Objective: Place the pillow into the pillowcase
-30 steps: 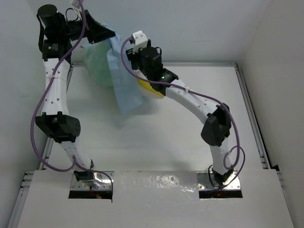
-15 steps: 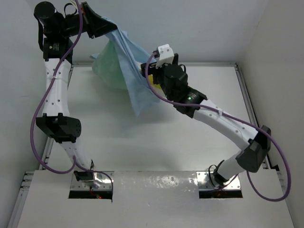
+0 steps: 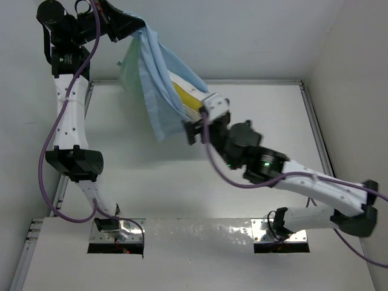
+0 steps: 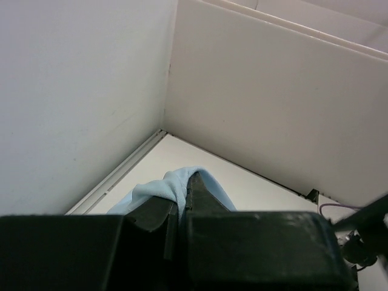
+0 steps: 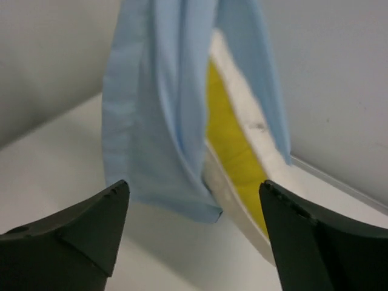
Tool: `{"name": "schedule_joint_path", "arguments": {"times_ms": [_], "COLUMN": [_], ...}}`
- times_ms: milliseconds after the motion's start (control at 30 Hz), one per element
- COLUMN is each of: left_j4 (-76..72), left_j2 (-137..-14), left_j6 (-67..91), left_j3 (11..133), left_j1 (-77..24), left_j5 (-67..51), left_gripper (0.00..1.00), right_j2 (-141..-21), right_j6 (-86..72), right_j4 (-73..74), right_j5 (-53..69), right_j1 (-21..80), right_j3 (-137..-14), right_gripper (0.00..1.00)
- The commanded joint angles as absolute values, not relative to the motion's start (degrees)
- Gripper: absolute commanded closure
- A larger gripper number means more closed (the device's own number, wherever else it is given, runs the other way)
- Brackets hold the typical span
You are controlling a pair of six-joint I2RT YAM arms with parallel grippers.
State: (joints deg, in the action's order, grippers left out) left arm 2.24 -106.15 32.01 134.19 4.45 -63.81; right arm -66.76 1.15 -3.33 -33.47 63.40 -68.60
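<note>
**Pillowcase hung from left pinch, right jaws open before it**

My left gripper [image 4: 182, 191] is clamped tight on a bunched corner of the pillowcase [image 3: 151, 79], and light-blue cloth bulges out just past the fingertips. From that pinch the case hangs down in long folds, its sea-green face turned away from my right arm. My right gripper [image 5: 194, 188] stands with its jaws apart, holding nothing. The hanging blue folds are straight ahead of its fingers. The pillow [image 5: 233, 139] shows as a white edge and a yellow band between those folds, ahead and slightly towards the right finger.
</note>
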Motion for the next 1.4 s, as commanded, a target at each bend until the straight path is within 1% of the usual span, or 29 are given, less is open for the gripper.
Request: {"name": "schedule_joint_path", "arguments": {"times_ms": [0,33,67,100,133,200,233,367,400,433,500,533,567,600,700,800,833,867,933,967,1000,1033,1100,1167,1200,1267,1300,1333,1367], "left_j4": [-3.9,-4.0,-4.1,-4.2,-4.1,-4.1,-4.1,-5.5,-5.5,-5.5,-5.2,-5.2,-5.2,-5.4,-5.4,-6.2,-6.4,-6.5,-6.6,-6.5,-6.5,-6.5,-7.3,-11.1,-13.0,-19.0,-20.7,-24.8,-27.0], "left_j2": [-105.2,-105.3,-105.3,-105.4,-105.4,-105.6,-105.7,-105.9,-105.9,-105.9,-105.6,-105.4,-105.2,-105.0,-104.8,-104.6,-104.5,-104.5,-104.2,-104.3,-104.2,-104.2,-104.3,-104.2,-104.2,-104.2,-104.2,-104.1,-104.0], "left_j6": [33.8,33.8,33.8,33.6,33.4,33.2,33.4,34.3,34.3,34.3,34.4,34.3,34.2,34.0,34.2,34.8,34.9,34.9,34.9,35.0,35.0,35.1,35.9,39.1,40.6,45.3,46.5,48.1,48.5], "left_j3": [137.6,137.7,137.8,138.1,138.3,138.7,139.1,139.1,139.2,139.2,139.3,139.4,139.3,139.3,139.2,139.1,139.1,139.1,139.0,139.0,139.0,139.0,138.6,137.4,136.9,136.3,136.4,136.7,137.1], "left_j1": [4.9,4.8,4.8,4.9,4.9,5.0,5.1,5.2,5.1,5.1,5.2,5.2,5.2,5.2,5.2,5.2,5.2,5.2,5.6,5.8,6.1,6.7,7.4,8.9,10.3,11.6,12.6,12.8,12.9], "left_j5": [-60.6,-60.7,-60.8,-60.9,-60.8,-60.7,-60.7,-60.6,-60.7,-61.0,-61.3,-61.3,-61.3,-61.4,-61.3,-61.2,-61.2,-61.2,-61.3,-61.3,-61.3,-61.3,-60.8,-60.0,-59.8,-58.0,-56.3,-55.5,-54.5], "left_gripper": [1.0,1.0,1.0,1.0,1.0,1.0,1.0,1.0,1.0,1.0,1.0,1.0,1.0,1.0,1.0,1.0,1.0,1.0,1.0,1.0,1.0,1.0,1.0,1.0,1.0,1.0,1.0,1.0,1.0], "right_j2": [-82.9,-85.4,-87.7,-92.2,-94.5,-98.9,-102.4,-106.6,-107.9,-110.8,-114.0,-117.6,-119.7,-121.5,-125.9,-124.4,-123.6,-121.8,-119.8,-118.6,-116.1,-115.1,-112.1,-108.2,-102.3,-95.3,-88.4,-85.2,-82.5], "right_j6": [5.2,6.4,11.3,15.5,23.6,28.5,27.6,13.6,12.8,16.1,24.9,35.6,40.2,47.5,50.0,40.2,36.5,33.7,32.0,33.6,39.3,43.6,60.0,68.8,69.1,63.8,59.9,54.5,42.1], "right_j4": [-2.9,-7.7,-13.9,-27.2,-33.9,-44.5,-44.3,-32.0,-32.4,-34.3,-49.6,-56.3,-66.3,-69.6,-72.8,-65.8,-59.1,-57.9,-64.3,-68.5,-72.6,-82.2,-92.7,-96.4,-96.2,-86.0,-79.5,-62.1,-50.8], "right_j5": [-51.5,-55.4,-62.9,-65.1,-67.3,-72.1,-72.5,-68.8,-70.7,-72.4,-76.0,-76.6,-77.2,-78.7,-80.2,-78.5,-78.4,-78.8,-81.2,-81.6,-82.1,-82.4,-81.8,-80.1,-78.9,-75.2,-73.7,-71.6,-68.7], "right_j1": [70.6,74.1,75.8,78.1,78.8,79.7,80.0,80.1,79.5,79.2,77.5,76.8,76.1,74.4,71.3,70.3,70.1,69.0,67.8,66.7,66.3,65.8,65.2,64.2,63.6,60.7,59.2,55.8,53.9], "right_j3": [-70.0,-70.5,-70.3,-70.4,-70.7,-75.7,-79.9,-84.1,-85.1,-86.6,-86.9,-87.4,-88.3,-91.0,-92.6,-89.1,-88.3,-87.3,-81.8,-79.6,-75.5,-74.0,-71.8,-70.0,-68.7,-66.5,-67.1,-68.5,-74.3], "right_gripper": [0.12,0.01,0.01,0.01,0.01,0.01,0.01,0.01,0.01,0.01,0.01,0.01,0.01,0.01,0.01,0.05,0.08,0.13,0.39,0.56,0.99,1.0,1.0,1.0,1.0,1.0,1.0,1.0,1.0]}}
